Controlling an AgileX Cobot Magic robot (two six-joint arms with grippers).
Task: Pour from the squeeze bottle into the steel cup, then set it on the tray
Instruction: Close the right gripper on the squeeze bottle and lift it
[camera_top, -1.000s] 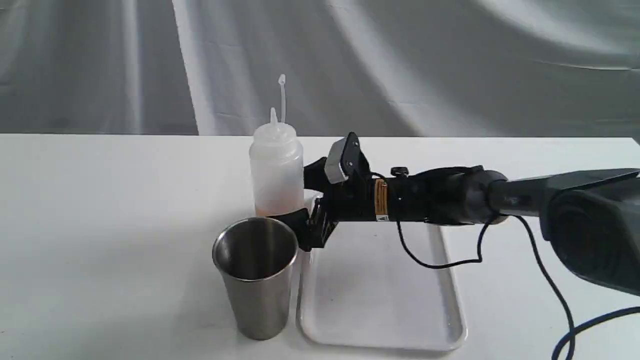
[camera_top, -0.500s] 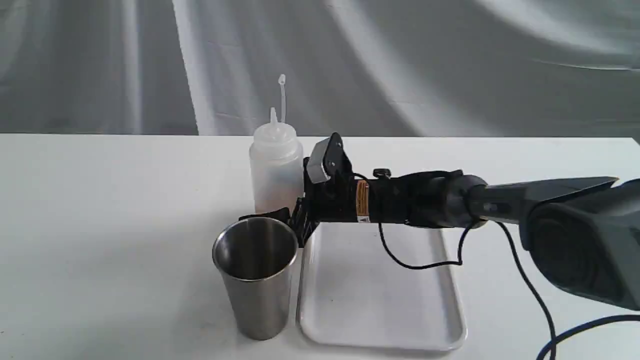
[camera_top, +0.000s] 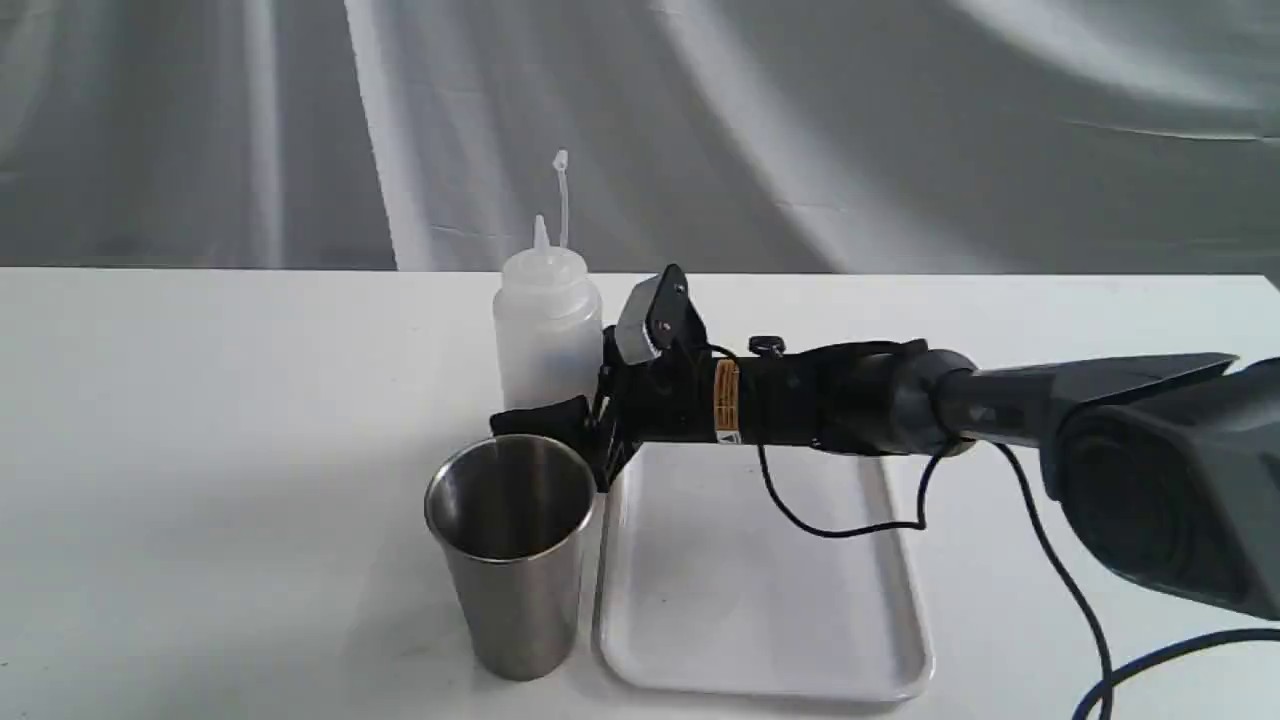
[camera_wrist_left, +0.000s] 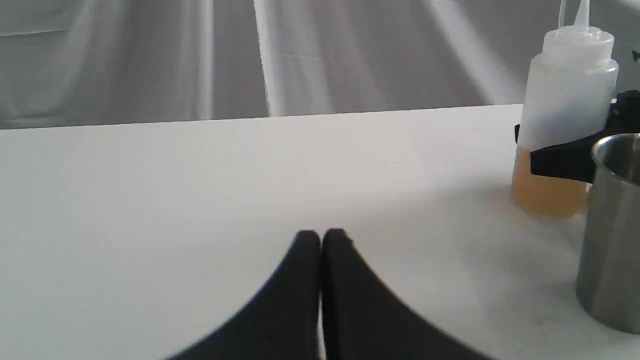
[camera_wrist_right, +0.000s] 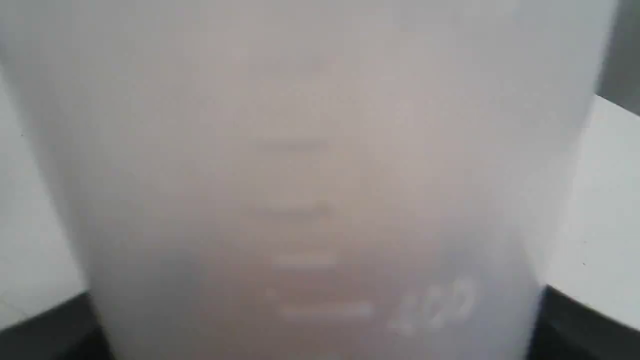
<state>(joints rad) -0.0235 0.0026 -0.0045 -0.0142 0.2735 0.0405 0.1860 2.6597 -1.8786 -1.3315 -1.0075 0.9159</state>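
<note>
Leftmost, left gripper (camera_wrist_left: 320, 240): black fingers pressed together over the white table (camera_top: 200, 450). Shiny tapered stainless-steel cup (camera_top: 512, 540) stands upright, just left of the flat white rectangular plastic tray (camera_top: 760, 600). Translucent white plastic squeeze bottle (camera_top: 547, 330) stands upright on the table behind the cup, with pointed nozzle and amber liquid low inside. Right gripper (camera_top: 545, 412) pinches its lower body. Far finger hidden; bottle base hidden by cup; right wrist view blurred.

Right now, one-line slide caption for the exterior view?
Right gripper clasps the upright squeeze bottle behind the steel cup, tray alongside.
</note>
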